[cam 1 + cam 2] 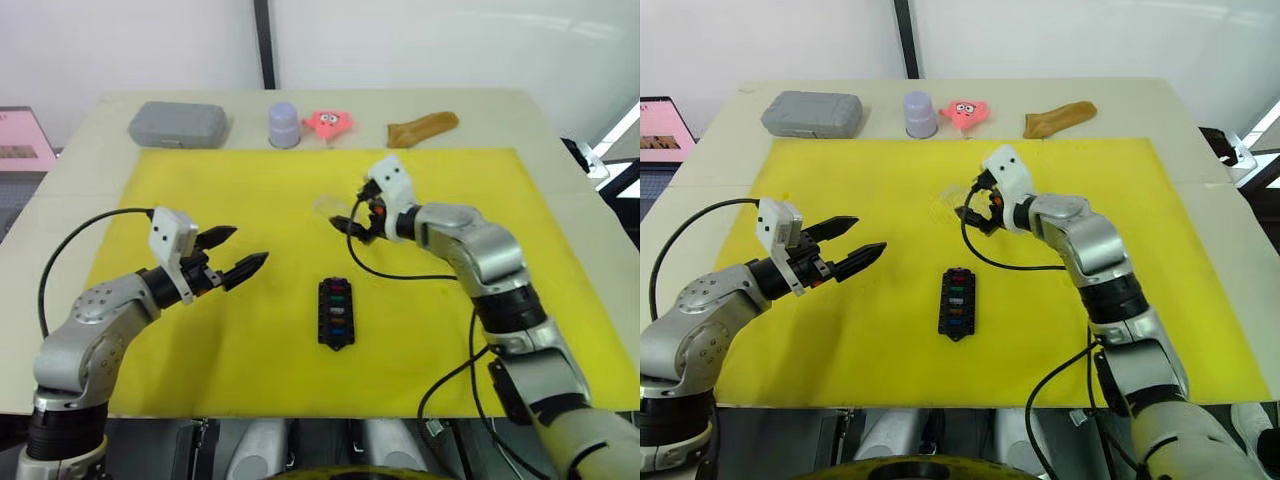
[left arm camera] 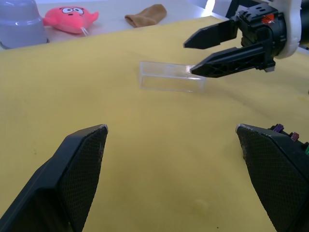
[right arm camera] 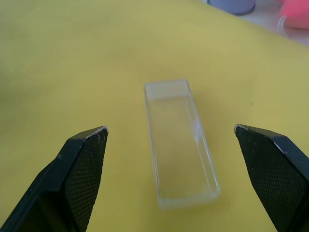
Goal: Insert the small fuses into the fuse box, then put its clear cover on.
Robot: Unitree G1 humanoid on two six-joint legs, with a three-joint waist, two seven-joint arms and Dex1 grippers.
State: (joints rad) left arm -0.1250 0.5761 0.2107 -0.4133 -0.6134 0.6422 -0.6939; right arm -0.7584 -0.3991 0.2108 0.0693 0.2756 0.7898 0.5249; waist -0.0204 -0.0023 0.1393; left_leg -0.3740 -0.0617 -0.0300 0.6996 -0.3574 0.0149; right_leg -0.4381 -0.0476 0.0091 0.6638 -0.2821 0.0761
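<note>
- My right tool (image 1: pixel 349 213) hangs wide open over the clear cover (image 3: pixel 179 141), gripping nothing; the cover lies flat on the yellow mat (image 1: pixel 250 340), lengthwise between the fingers.
- My left tool (image 1: pixel 240 255) is open and empty, off to the left, well apart from the fuse box (image 1: pixel 336 312).
- Fuse box sits mid-mat, coloured fuses (image 1: pixel 338 302) already seated in its slots.
- Risk: thin slick cover may slide or tip if the fingers close off-centre.
- Risk: hard squeeze may pop it out.
- Risk: lowering it skewed may jam on the fuses or shove the loose box.
</note>
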